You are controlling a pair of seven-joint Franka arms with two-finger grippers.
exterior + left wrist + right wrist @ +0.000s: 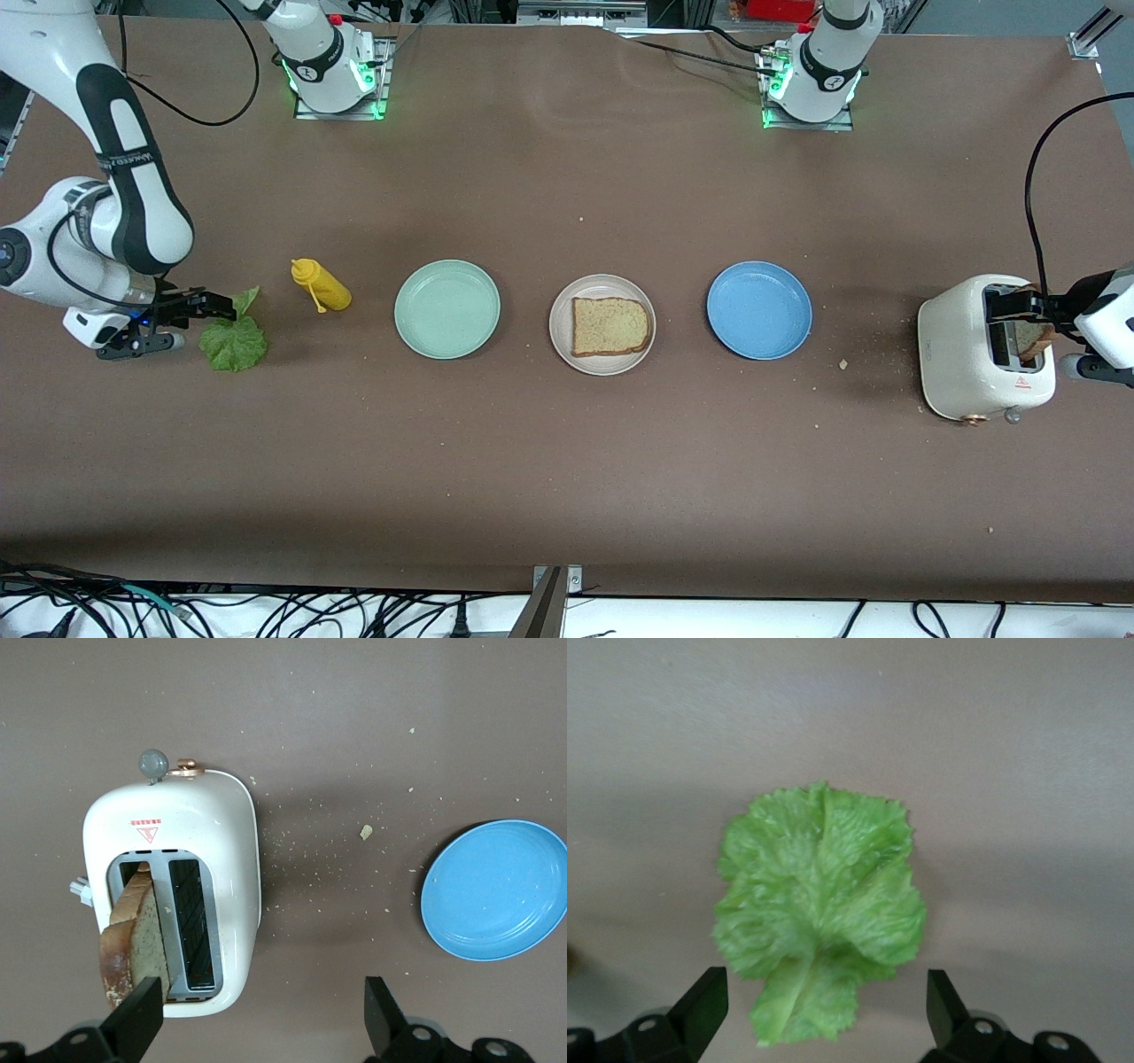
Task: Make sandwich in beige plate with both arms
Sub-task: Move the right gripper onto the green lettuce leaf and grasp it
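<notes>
Left gripper, fingers spread, hangs over the toaster with one toast slice below it. Right gripper, also spread, hovers over the lettuce leaf. Another toast slice lies on the beige plate midway between them.

- Brown desk, crumbs scattered near the toaster.
- Row across the middle, from the right arm's end: lettuce leaf, yellow squeeze bottle lying down, mint green plate, beige plate bearing one toast slice, blue plate, white toaster.
</notes>
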